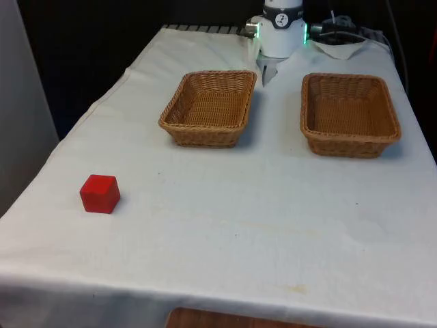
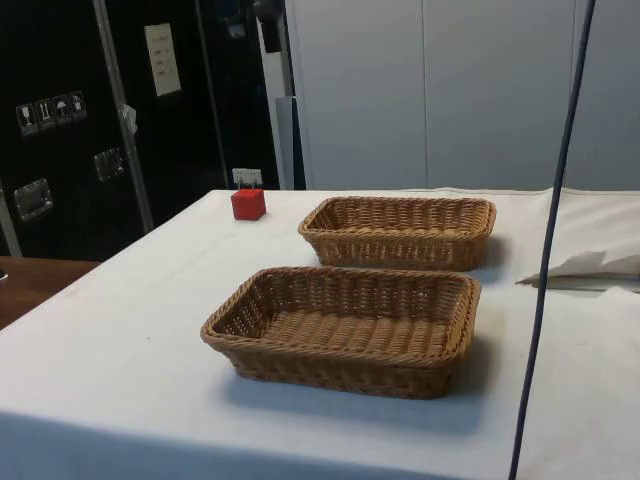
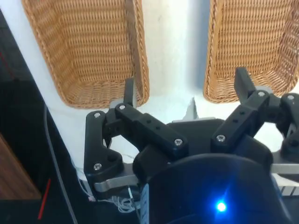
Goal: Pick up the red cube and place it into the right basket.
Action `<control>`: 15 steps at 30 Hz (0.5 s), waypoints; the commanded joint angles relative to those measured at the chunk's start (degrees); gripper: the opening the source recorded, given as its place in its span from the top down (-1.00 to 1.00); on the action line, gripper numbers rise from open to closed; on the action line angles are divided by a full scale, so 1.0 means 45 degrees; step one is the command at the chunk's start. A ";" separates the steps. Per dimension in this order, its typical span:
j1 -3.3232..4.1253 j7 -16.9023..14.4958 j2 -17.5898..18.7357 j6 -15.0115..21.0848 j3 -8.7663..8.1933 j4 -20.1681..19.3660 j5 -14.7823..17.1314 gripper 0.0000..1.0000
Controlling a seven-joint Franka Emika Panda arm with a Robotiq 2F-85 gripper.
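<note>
The red cube (image 1: 100,194) sits on the white cloth near the front view's left edge, far from both baskets; in the side view the cube (image 2: 248,204) is at the far side of the table. The right basket (image 1: 349,147) (image 2: 340,365) (image 3: 84,51) and the left basket (image 1: 205,137) (image 2: 400,250) (image 3: 252,46) are wicker and hold nothing. My gripper (image 1: 267,70) (image 3: 186,86) hangs high above the table. Its fingers (image 3: 128,91) are spread wide open with nothing between them.
A crumpled white cloth (image 1: 341,48) (image 2: 590,265) lies at the far end beside the robot base. A thin cable (image 2: 545,260) runs down at the table's side. The table edge drops off close to the cube.
</note>
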 commanded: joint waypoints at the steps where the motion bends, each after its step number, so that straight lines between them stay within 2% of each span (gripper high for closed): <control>1: -0.0038 -0.0115 0.0255 -0.0051 -0.0025 0.0229 0.0102 -1.00; 4: -0.0089 -0.0255 0.0586 -0.0064 -0.0076 0.0573 0.0178 -1.00; 5: -0.0051 -0.0166 0.0433 0.0025 -0.0076 0.0420 0.0051 -1.00; 7: -0.0140 -0.0420 0.0968 -0.0064 -0.0140 0.0980 0.0242 -1.00; 12: -0.0204 -0.0688 0.1604 -0.0051 -0.0267 0.1642 0.0344 -1.00; 13: -0.0166 -0.0624 0.1592 0.0025 -0.0280 0.1617 0.0267 -1.00; 15: -0.0229 -0.0802 0.1872 -0.0013 -0.0306 0.1897 0.0382 -1.00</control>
